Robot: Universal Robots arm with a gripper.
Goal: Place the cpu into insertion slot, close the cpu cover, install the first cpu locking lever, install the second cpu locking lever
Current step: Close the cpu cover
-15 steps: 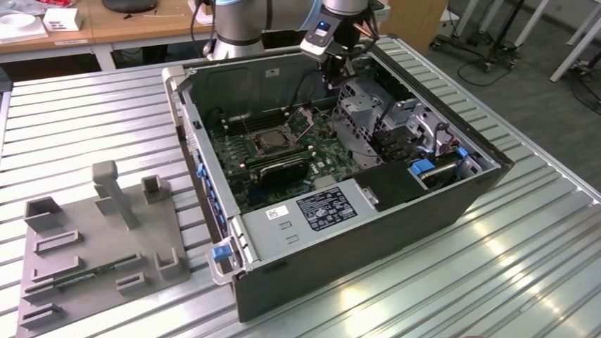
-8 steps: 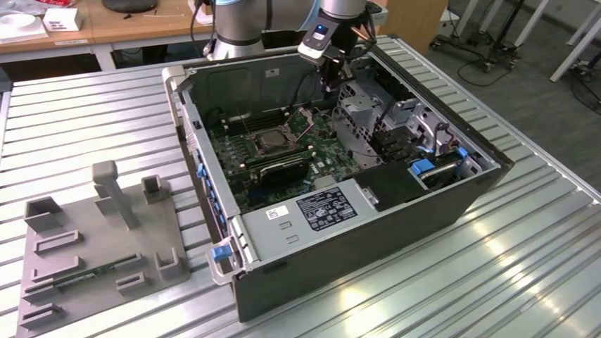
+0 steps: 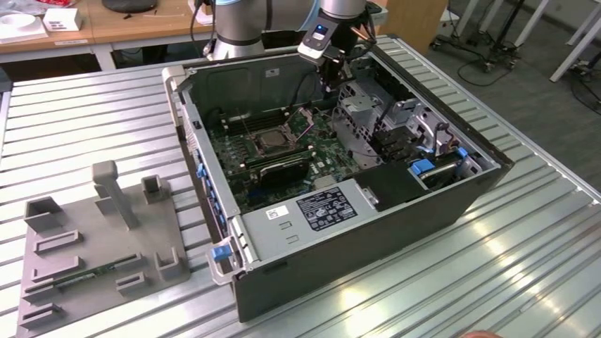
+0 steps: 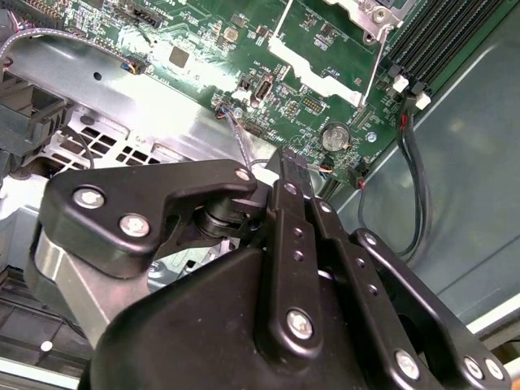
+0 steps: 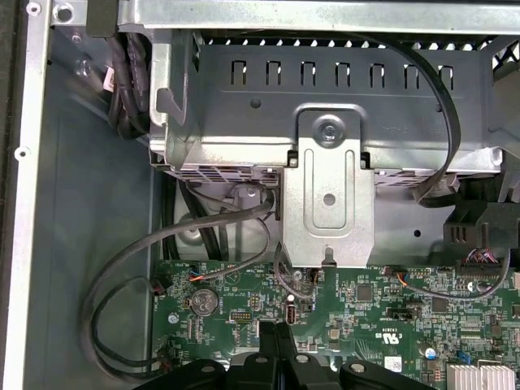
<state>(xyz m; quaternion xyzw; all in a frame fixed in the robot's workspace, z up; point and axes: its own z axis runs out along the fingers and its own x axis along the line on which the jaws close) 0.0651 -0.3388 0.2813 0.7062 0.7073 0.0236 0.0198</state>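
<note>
My gripper (image 3: 331, 79) hangs inside the open computer case at its far end, above the back edge of the green motherboard (image 3: 310, 151). Its black fingers are shut with nothing between them in both wrist views (image 4: 291, 158) (image 5: 280, 329). The insertion slot with the silvery cpu cover (image 3: 253, 141) sits mid-board, well apart from the gripper toward the exterior view's left. Whether the cpu lies in the cover's window I cannot tell. In the second wrist view a corner of the cover (image 4: 366, 10) shows, and a thin locking lever (image 4: 372, 69) runs out from it across the board.
A metal drive cage (image 5: 329, 138) with black cables (image 5: 122, 276) stands just beyond the fingertips. The case walls (image 3: 193, 120) close in the board. A grey fixture plate (image 3: 94, 246) lies on the slatted table at the exterior view's left.
</note>
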